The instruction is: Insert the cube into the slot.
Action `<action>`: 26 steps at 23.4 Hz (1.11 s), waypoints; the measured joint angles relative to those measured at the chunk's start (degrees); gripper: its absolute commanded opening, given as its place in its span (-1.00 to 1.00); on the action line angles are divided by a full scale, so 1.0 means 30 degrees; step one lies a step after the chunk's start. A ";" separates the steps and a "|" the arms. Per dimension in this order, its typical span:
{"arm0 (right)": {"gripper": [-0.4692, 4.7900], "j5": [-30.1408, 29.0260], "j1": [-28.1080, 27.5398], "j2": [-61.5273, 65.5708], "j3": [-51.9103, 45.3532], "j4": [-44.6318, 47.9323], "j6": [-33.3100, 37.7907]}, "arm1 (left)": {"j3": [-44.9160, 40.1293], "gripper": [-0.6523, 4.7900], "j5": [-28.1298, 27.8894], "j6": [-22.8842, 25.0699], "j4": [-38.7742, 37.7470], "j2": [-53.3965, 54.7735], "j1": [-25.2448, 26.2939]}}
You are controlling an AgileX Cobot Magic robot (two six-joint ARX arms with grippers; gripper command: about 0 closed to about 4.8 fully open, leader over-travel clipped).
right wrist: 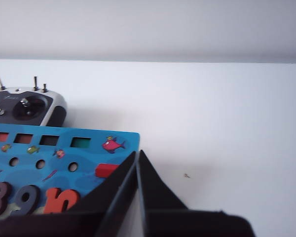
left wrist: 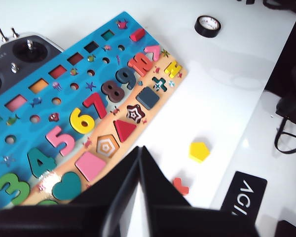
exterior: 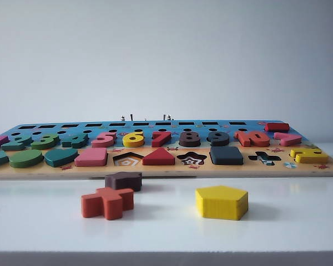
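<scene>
From where I sit, the cube already lies seated in its slot in the front row of the puzzle board, between the star cutout and the cross cutout; the left wrist view shows the same dark square flush in the board, with none of the slot's floor visible around it. So I judge the insertion done, with nothing left but to pull clear. My left gripper hangs above the counter off the board's front edge, jaws pressed together and holding nothing. My right gripper is up over the board's far corner, near the red block, jaws likewise pressed together and empty. Only a bit of my right arm appears in the exterior view, at its upper right edge. Loose on the counter in front of the board lie a yellow pentagon, an orange-red cross and a dark brown star, so other cutouts stand open, but those are outside this job. A radio controller sits behind the board, and a roll of black tape lies well apart from it.
</scene>
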 measured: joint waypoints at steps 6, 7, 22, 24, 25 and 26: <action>-0.85 0.1137 -0.0889 -0.2579 -0.1311 0.0066 0.0022 | -0.1632 -0.69 -0.0364 0.0022 0.1843 -0.1275 0.0291; -0.85 0.1158 -0.0976 -0.2994 -0.1545 0.0073 0.0022 | -0.1880 -0.69 -0.0503 0.0022 0.2098 -0.1457 0.0452; -0.85 -0.2339 -0.5464 -0.7665 -0.5107 0.0350 0.0066 | -0.6812 -0.69 -0.4095 0.0044 0.6550 -0.5734 0.3694; -0.85 -0.2353 -0.5544 -0.7876 -0.5370 0.0576 0.0131 | -0.7184 -0.69 -0.4590 0.0036 0.6535 -0.6135 0.4044; -0.85 -0.2353 -0.5559 -0.8000 -0.5515 0.0743 0.0153 | -0.7344 -0.69 -0.4736 0.0036 0.6528 -0.6382 0.4204; -0.85 -0.2353 -0.5559 -0.8116 -0.5639 0.0874 0.0160 | -0.7504 -0.69 -0.4867 0.0044 0.6557 -0.6674 0.4357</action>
